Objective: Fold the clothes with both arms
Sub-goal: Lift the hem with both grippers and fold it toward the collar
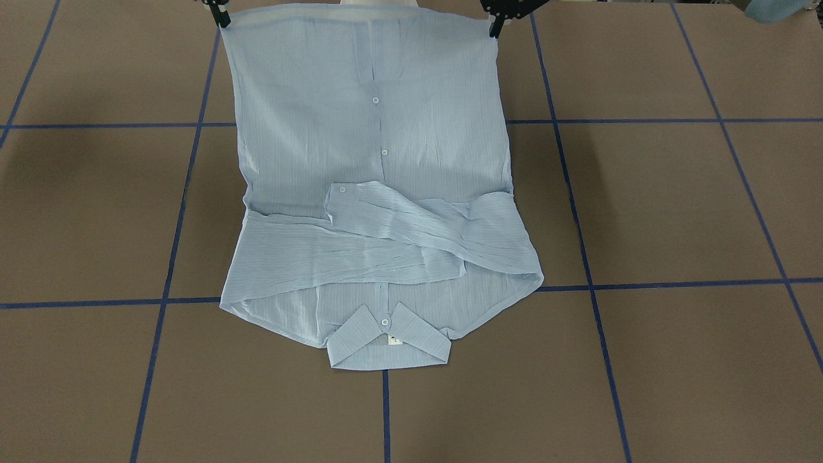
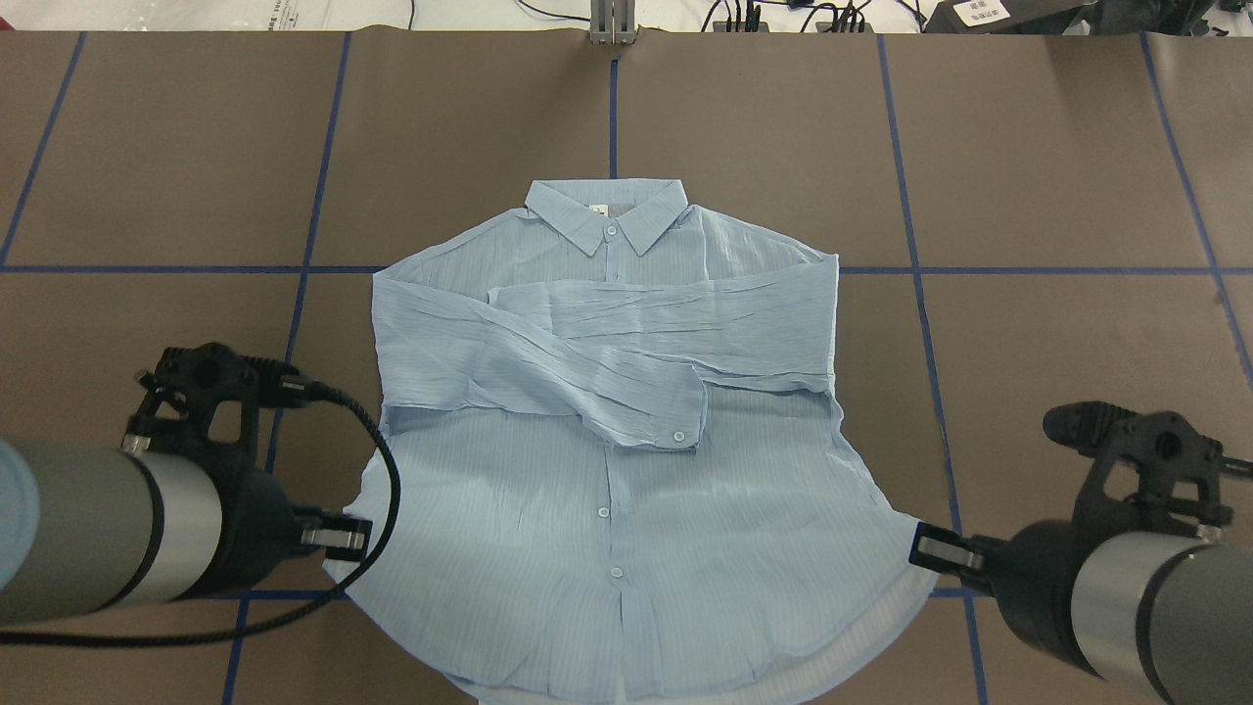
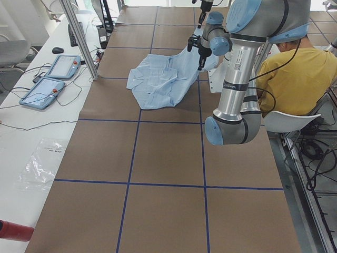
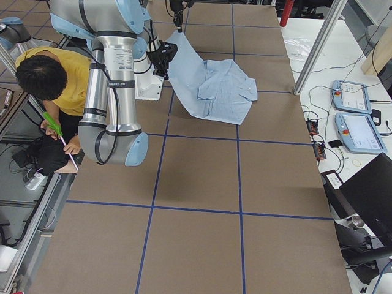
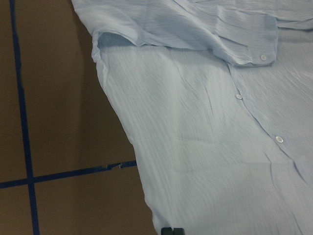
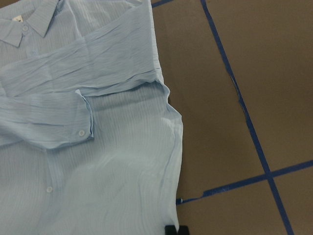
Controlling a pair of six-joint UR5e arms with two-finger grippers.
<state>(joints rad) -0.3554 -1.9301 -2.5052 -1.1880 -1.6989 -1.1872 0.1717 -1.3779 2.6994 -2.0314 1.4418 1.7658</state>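
Note:
The light blue striped shirt lies front up on the brown table, collar away from me, both sleeves folded across the chest. My left gripper is shut on the hem corner on its side and my right gripper is shut on the other corner. The hem is lifted off the table and stretched between them, as the front view shows, with the left gripper and the right gripper at the top. The wrist views show the shirt's side edges, with only fingertips at the bottom.
Blue tape lines cross the brown table. A person in a yellow shirt sits behind the robot base. Two teach pendants and a metal post stand on the white bench beyond the far edge.

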